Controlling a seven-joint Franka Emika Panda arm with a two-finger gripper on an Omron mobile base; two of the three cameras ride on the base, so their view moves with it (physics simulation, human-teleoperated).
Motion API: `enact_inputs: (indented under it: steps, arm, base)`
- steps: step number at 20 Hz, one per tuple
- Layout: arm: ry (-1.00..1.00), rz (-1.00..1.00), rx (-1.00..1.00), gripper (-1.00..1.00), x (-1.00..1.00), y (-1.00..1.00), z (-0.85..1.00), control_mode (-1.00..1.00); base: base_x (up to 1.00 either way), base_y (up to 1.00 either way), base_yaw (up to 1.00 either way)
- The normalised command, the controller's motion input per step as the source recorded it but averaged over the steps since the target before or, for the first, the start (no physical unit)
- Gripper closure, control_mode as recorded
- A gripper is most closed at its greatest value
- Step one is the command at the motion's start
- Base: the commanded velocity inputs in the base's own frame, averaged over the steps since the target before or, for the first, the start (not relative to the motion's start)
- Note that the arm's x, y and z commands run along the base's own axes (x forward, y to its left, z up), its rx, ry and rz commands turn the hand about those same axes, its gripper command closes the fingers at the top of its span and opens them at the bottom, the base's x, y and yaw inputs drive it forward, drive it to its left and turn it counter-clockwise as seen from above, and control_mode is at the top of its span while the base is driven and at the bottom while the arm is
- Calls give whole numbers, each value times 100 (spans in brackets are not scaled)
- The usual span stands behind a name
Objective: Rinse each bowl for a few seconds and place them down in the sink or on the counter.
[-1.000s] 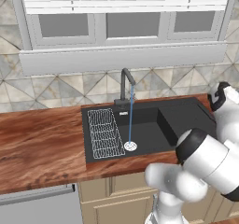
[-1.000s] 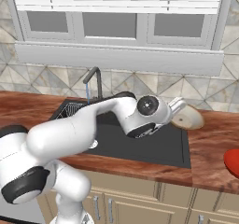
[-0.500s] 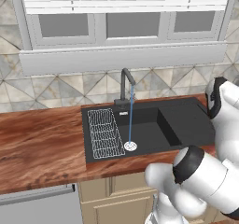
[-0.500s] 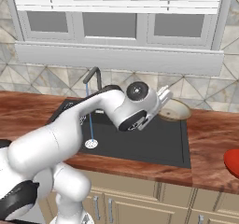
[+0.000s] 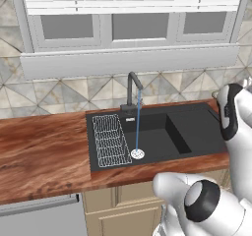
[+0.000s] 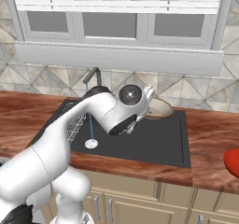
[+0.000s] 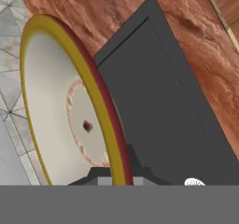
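Over the sink's [image 6: 161, 143] back right part, the gripper [image 7: 116, 174] has its jaws clamped on the rim of the cream bowl [image 7: 65, 106], which stands edge-on, interior leftward in the hand view. Two bowls: this one, and a red bowl [image 6: 232, 162] on the counter [image 6: 212, 139] near its front edge, far right. One faucet [image 5: 132, 90] runs water onto the drain [image 5: 138, 154].

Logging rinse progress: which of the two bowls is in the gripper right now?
The cream bowl with the yellow and dark red rim, pinched on edge by the gripper over the sink. The red bowl sits apart on the counter.
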Motion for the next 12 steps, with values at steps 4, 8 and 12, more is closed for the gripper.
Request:
enact_inputs:
  steps: [4,8,12]
  arm:
    - [-1,22,-7,100,-18,56,0,-100]
    - [0,22,-12,100,-11,67,1,-100]
    - [4,19,-13,100,-5,64,1,-100]
  base:
    - [0,0,0]
    - [0,0,0]
    - [0,0,0]
